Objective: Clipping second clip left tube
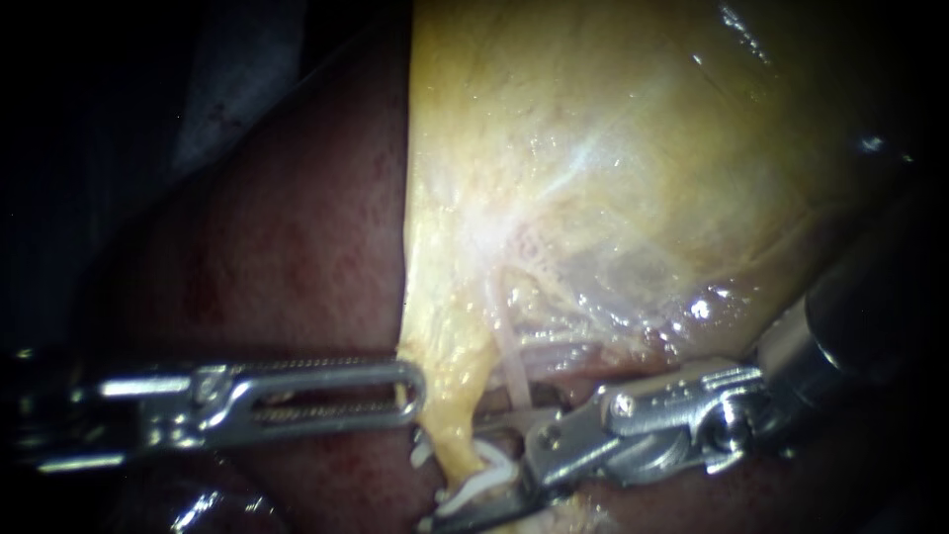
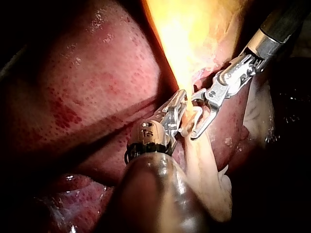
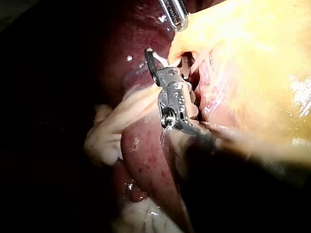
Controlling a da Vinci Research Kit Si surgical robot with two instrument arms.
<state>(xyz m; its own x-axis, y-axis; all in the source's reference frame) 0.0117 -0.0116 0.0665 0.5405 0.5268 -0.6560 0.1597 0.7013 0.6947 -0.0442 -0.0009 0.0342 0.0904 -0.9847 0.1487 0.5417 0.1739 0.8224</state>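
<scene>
The left tube [image 1: 457, 435], as I read it, is the yellow-coated strand hanging from the gallbladder's [image 1: 613, 148] lower edge at the liver [image 1: 287, 257] side. White clip [image 1: 481, 463] material shows at the strand's end farthest from the gallbladder. A new clip is carried open in the right instrument's jaws, but I cannot tell whether some of the white material already sits on the tube as a separate clip.

The right instrument [image 1: 453, 477] has its jaws apart, straddling that far end of the tube. The left instrument [image 1: 417, 391] has its jaws together on the same strand, closer to the gallbladder, holding it taut.

Risks, as I judge them:
- A second, pale tube [image 1: 509, 361] runs from the gallbladder down behind the right instrument's upper jaw. If that jaw sits too deep, the clip could catch both tubes.
- The jaw tips are partly hidden by fat, so closing may take only part of the tube's width and leave it leaking.
- The new clip is still open around the tube, and if any clip is already at this spot, which I cannot tell, it may seat badly.
- If the left instrument pulls harder, the thin strand could tear at the gallbladder or slip out of the open jaws.
</scene>
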